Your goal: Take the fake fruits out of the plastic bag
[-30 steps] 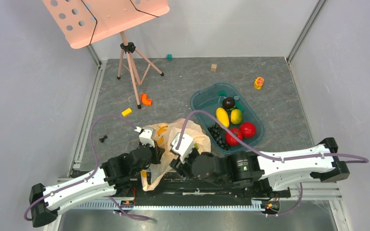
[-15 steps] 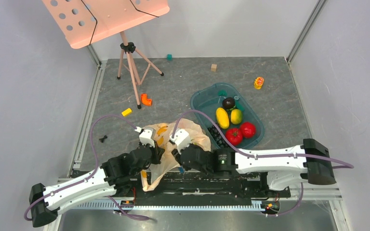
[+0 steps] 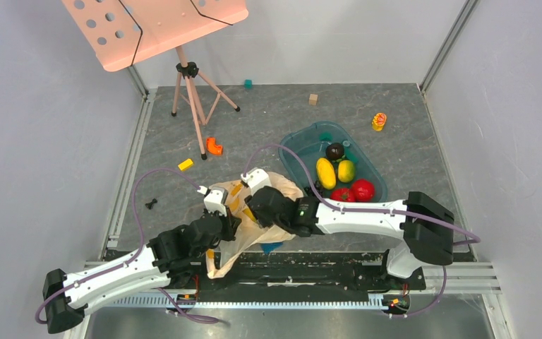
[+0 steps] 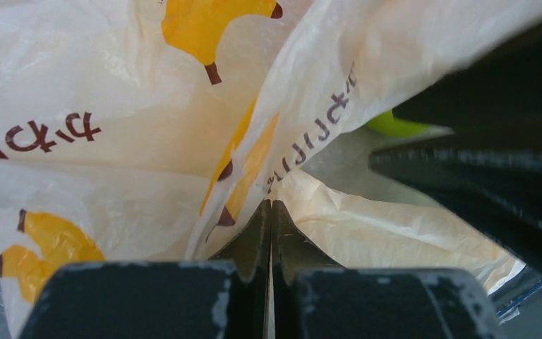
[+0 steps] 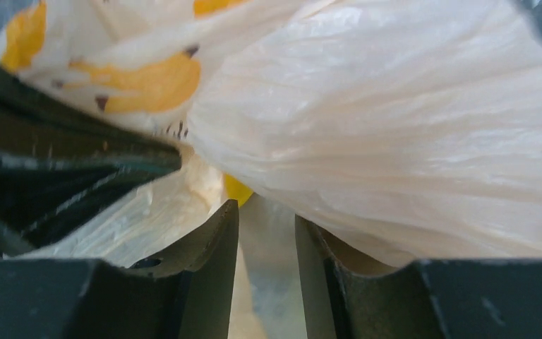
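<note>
The thin, crinkly cream plastic bag (image 3: 243,236), printed with yellow bananas, lies at the grey table (image 3: 268,120)'s near edge. Its long axis runs 7 to 1 o'clock, and the 7 o'clock end lies over the black rail (image 3: 289,267). Open room lies toward 11; a teal plastic tray (image 3: 298,136) sits at 2. The left gripper (image 4: 269,212) pinches bag film, fingers pressed together. The right gripper (image 5: 265,233) has its fingers slightly apart with nothing between them.

grey stone-patterned bench (image 3: 268,120): teal plastic tray (image 3: 303,138) right of centre, cream banana-print plastic bag (image 3: 231,247) near centre, pink music stand's tripod (image 3: 194,99) far left, orange curved piece (image 3: 214,146), small yellow block (image 3: 185,164), wooden cube (image 3: 313,99).
</note>
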